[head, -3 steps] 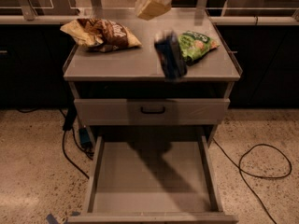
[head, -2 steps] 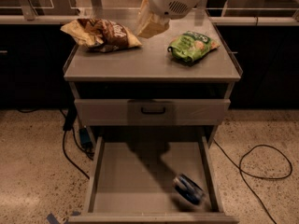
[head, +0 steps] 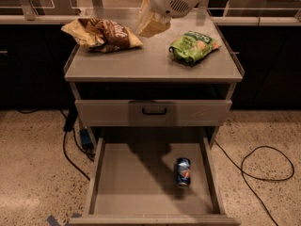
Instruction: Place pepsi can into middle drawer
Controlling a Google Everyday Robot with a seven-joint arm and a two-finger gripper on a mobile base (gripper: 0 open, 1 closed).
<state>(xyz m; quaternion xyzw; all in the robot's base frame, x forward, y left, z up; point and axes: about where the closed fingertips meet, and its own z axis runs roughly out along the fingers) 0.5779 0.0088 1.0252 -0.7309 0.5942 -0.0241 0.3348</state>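
The pepsi can (head: 183, 172), dark blue with a silver top, stands upright on the bed of the open middle drawer (head: 136, 182), right of centre and close to the right wall. The drawer is pulled far out below the cabinet. My gripper (head: 152, 21), cream-coloured under a white wrist, hangs high over the back of the cabinet top, between the two chip bags, far above the can and holding nothing I can see.
A brown chip bag (head: 101, 33) lies at the back left of the grey cabinet top (head: 150, 67), a green chip bag (head: 193, 45) at the back right. A closed drawer front with a black handle (head: 154, 111) sits above the open drawer. Cables (head: 263, 166) lie on the floor at both sides.
The can dropped from beside the green bag into the open drawer, then shifted slightly toward the back. My gripper barely moved over the cabinet top.
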